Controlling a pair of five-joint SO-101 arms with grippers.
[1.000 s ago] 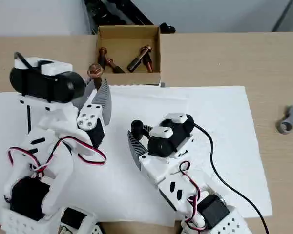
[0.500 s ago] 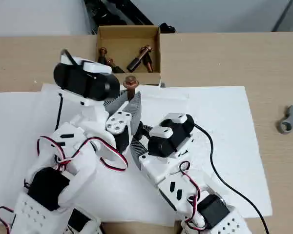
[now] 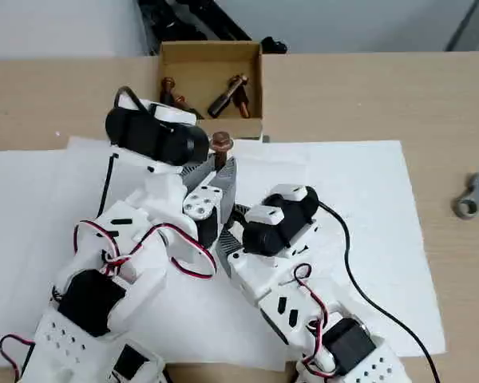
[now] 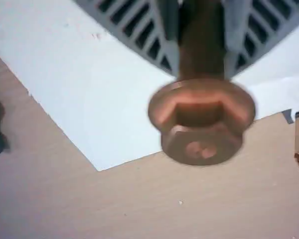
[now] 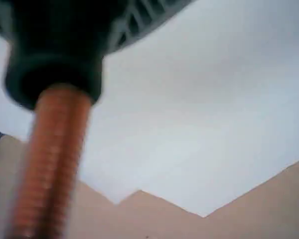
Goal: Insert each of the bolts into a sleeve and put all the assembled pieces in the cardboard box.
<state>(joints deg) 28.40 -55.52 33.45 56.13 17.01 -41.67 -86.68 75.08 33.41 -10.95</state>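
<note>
High view: left hand (image 3: 221,171) clamped shut on the shaft of a copper bolt (image 3: 220,144), head toward the cardboard box (image 3: 211,49), just short of its front wall, above the white paper (image 3: 359,199) on the bench (image 3: 383,88). Right wrist view: right hand (image 5: 55,35) closed around a black sleeve (image 5: 52,69), threaded shaft at its mouth, entered or merely touching impossible to tell. Assembled pieces (image 3: 227,96) lying inside the box. Grey part (image 3: 472,195) well apart on bare bench
</note>
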